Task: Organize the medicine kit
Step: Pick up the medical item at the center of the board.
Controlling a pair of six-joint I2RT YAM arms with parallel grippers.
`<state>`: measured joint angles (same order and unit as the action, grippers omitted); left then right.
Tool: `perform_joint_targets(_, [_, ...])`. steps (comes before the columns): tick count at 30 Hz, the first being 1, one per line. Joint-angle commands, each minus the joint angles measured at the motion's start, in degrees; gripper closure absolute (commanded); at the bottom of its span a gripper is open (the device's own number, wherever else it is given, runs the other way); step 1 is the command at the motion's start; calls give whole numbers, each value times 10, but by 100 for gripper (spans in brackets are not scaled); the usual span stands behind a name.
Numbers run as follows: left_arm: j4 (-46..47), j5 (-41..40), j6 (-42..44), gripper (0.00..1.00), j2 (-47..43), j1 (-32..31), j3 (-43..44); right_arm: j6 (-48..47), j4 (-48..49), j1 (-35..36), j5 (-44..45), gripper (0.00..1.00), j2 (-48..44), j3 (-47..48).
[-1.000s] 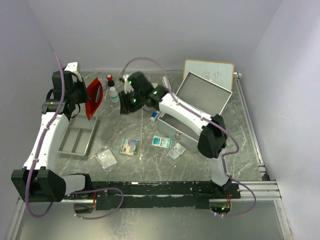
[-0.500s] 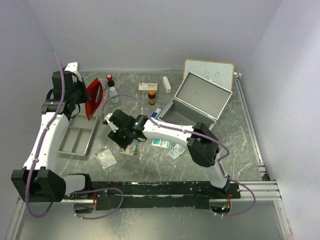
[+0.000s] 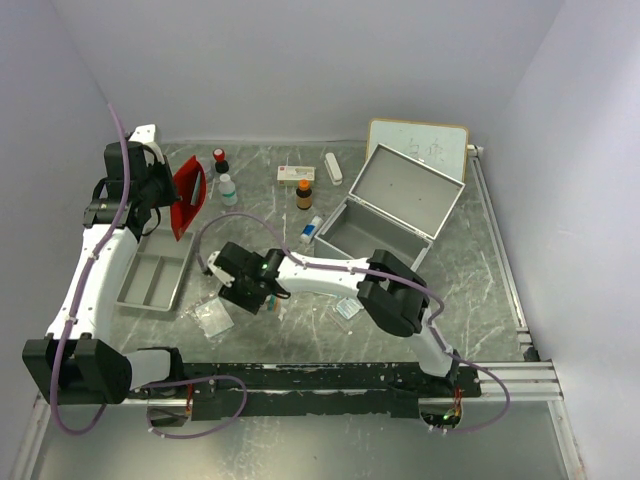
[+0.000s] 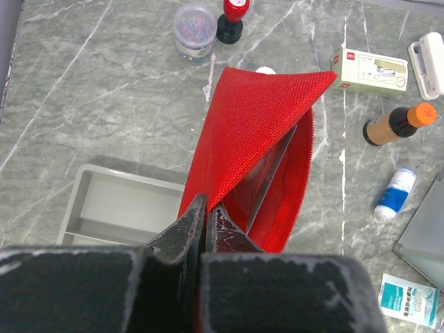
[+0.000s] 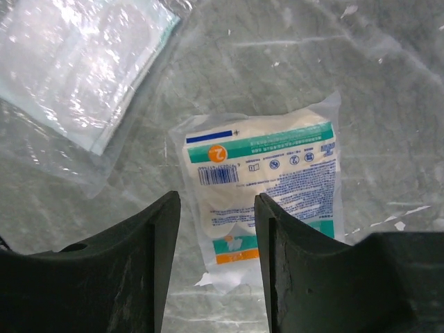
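Fingers [image 5: 149,250] of the right gripper [image 5: 215,232] stand wide apart over a printed sachet [image 5: 270,173]; the left gripper [image 4: 207,214] is pinched tight on the rim of a red pouch [image 4: 260,132].

The sachet lies flat on the grey marbled tabletop [image 3: 470,270], close to the near edge and left of its middle. A clear plastic packet [image 5: 76,69] lies just beside it, on the left-edge side. Whether the right pads touch the sachet cannot be told. The pouch hangs from the left jaws with its mouth gaping, near the far-left corner. A grey divided tray [image 4: 111,205] sits below it along the left edge. A red-handled stamp [image 4: 234,17] and a clear jar [image 4: 194,31] stand by the far edge. A white box [image 4: 368,69], an orange-capped brown bottle [image 4: 395,123] and a small blue-and-white bottle [image 4: 395,194] lie nearer the middle of the far edge. An open metal case [image 3: 385,215] sits toward the far-right corner.
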<state>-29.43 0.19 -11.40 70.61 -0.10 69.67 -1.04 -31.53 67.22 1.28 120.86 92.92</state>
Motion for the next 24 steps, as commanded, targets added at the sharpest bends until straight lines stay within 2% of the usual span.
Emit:
perform_joint_targets(1, [10, 10, 4, 93, -9, 3, 8, -25, 28, -2, -3, 53, 22, -21])
perform_joint_targets(6, [6, 9, 5, 93, -10, 3, 8, -30, 30, -5, -16, 56, 45, -18])
perform_joint_targets(9, [4, 6, 8, 93, -11, 3, 8, -31, 26, -5, -29, 63, 51, -20])
perform_joint_targets(10, [4, 6, 9, 93, -11, 3, 8, -30, 24, -5, -33, 68, 51, -23])
perform_joint_targets(13, [4, 6, 8, 93, -10, 3, 7, -32, 14, -5, -38, 96, 52, -30])
perform_joint_targets(14, [5, 7, 7, 93, -10, 3, 6, -31, 10, -5, -38, 100, 51, -33])
perform_joint_targets(19, [6, 6, 9, 93, -9, 3, 7, 10, -10, -25, -66, 100, 1, -31])
perform_joint_targets(24, [8, 9, 9, 93, -8, 3, 7, 130, -30, -99, -147, 100, -89, 85])
